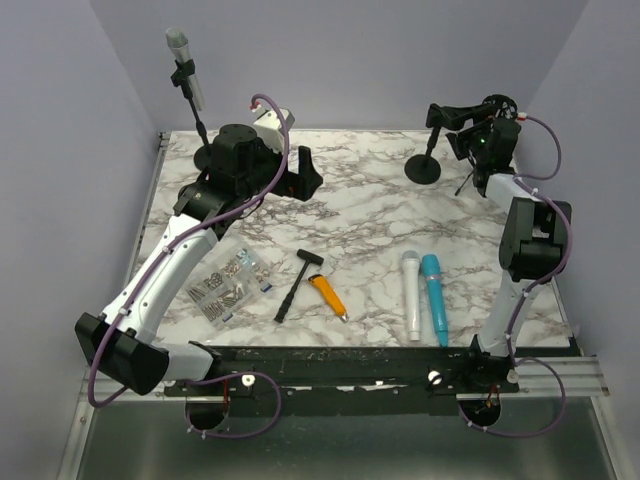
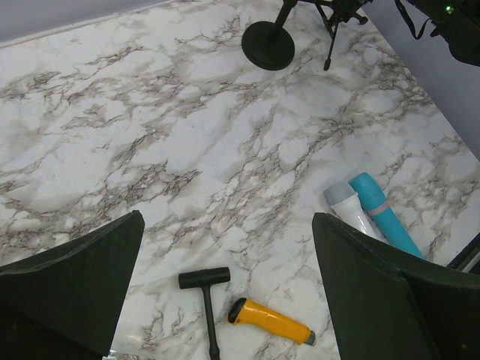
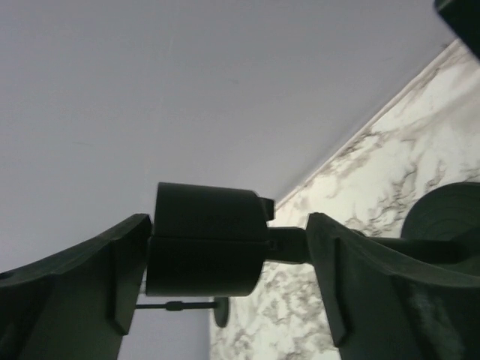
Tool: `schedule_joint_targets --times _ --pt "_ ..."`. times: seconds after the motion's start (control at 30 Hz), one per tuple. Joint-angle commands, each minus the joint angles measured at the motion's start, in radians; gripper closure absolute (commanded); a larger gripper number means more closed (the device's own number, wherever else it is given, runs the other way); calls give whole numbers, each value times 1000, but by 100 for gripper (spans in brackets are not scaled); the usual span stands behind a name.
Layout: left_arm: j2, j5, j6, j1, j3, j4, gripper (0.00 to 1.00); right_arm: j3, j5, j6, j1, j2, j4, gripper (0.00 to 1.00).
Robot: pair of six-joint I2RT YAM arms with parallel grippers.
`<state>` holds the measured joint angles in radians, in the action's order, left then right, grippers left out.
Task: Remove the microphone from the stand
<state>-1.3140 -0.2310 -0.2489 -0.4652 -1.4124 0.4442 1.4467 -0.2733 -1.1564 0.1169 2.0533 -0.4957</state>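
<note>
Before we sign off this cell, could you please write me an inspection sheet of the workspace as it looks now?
Surface: marble table, no damage seen.
Job's things: grey microphone clipped in the tall stand, back left.
Clutter: second stand back right, its clip empty; white microphone and teal microphone lying side by side; hammer, orange-handled tool, bag of hardware.
Grippers: left claw open, holding nothing; right claw open, straddling the empty clip.
Cables: purple cables along both arms, no snag seen.
Surroundings: plain walls on three sides.
</note>
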Motion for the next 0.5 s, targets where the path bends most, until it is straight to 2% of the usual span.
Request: schedule_joint_targets --times 0.0,0.27,0.47 --pt "-9 -45 -22 -2 -7 -12 2 -78 -8 121 6 -60 128 0" --pt "0 -60 -30 -2 -5 -19 2 -75 -53 200 20 -180 306 0" --pt "-6 -67 -33 -4 3 -29 2 127 -104 263 31 -96 489 0"
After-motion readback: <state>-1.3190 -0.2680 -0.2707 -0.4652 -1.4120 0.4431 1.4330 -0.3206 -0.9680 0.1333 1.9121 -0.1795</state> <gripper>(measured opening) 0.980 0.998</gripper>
